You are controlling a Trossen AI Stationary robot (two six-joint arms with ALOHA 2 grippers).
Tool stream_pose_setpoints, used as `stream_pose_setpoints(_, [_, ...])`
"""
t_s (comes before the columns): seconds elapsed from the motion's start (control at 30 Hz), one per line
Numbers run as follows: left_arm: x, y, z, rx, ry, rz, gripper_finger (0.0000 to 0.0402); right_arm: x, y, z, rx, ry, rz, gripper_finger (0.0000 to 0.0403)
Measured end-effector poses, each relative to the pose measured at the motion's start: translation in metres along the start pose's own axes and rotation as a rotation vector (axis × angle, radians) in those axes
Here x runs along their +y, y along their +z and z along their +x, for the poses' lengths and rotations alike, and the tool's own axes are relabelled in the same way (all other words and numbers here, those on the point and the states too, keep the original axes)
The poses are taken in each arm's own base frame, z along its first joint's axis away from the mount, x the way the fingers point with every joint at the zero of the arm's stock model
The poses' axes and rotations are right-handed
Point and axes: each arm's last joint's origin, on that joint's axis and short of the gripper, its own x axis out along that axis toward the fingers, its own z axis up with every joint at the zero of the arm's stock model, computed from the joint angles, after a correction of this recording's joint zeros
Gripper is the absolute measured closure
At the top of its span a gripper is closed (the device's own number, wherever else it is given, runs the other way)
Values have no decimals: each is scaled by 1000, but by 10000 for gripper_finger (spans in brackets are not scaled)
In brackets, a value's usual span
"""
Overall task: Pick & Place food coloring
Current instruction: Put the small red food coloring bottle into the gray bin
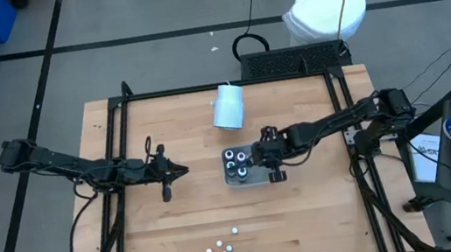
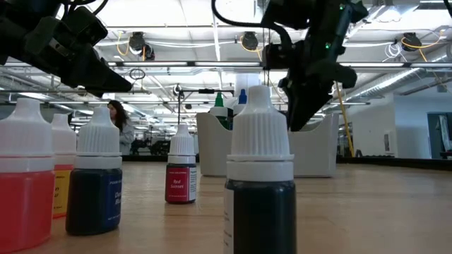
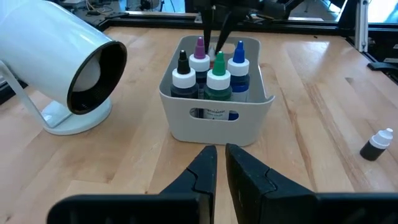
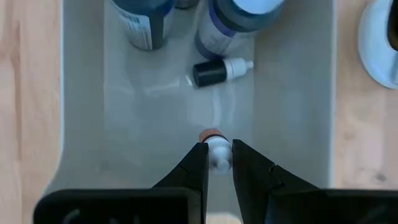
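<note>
A dark-filled food coloring bottle [image 2: 260, 176] with a ribbed white cap is seen nearest the low camera, at lower centre of the frame; a red-filled bottle [image 2: 25, 176], a dark blue one [image 2: 95, 180] and a small red-labelled one [image 2: 181, 173] are ranged to its left on the wooden table [image 1: 326, 209]; in the high view the same loose cluster of bottles [image 1: 218, 251] is shown at lower centre of the frame. The pale grey tray [image 1: 252, 180] is placed at mid-table, with upright bottles [image 3: 208, 74] gathered at one end and one small bottle [image 4: 221, 71] lying on its side on the tray floor. The right gripper [image 4: 217, 158] is lowered inside the tray, its fingers above a small white-capped bottle [image 4: 214, 146] with a reddish ring. The left gripper [image 1: 170, 171] is held left of the tray, apart from it, its fingers nearly together and holding nothing. A pale blue-white cylinder [image 1: 228, 106] lies on its side at upper centre of the table, beyond the tray; one bottle [image 3: 377, 145] is seen alone at the right edge of the left wrist view.
</note>
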Motion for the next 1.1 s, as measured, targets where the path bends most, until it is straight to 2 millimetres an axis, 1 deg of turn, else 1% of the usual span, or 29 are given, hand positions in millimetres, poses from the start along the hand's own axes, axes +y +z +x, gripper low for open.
stream_pose_setpoints(0.33, [0,0,0,-2,0,-1,360,3,-2,29,61,37,-4,360])
stream_pose_setpoints(0.43, [0,0,0,0,0,0,360,3,-1,33,71,36,-4,360])
stream_pose_setpoints(0.57, [0,0,0,0,0,0,360,3,-1,33,72,35,-8,354])
stream_pose_setpoints(0.73, [0,0,0,0,0,5,360,2,-1,27,47,37,-3,315])
stream_pose_setpoints(0.93, [0,-1,0,5,1,9,360,-2,2,9,-24,9,11,263])
stream_pose_setpoints(1.03, [0,-2,0,17,3,12,360,-5,1,-7,-61,8,17,250])
stream_pose_setpoints(1.1, [0,-2,0,23,3,14,360,-7,0,-24,-105,8,24,248])
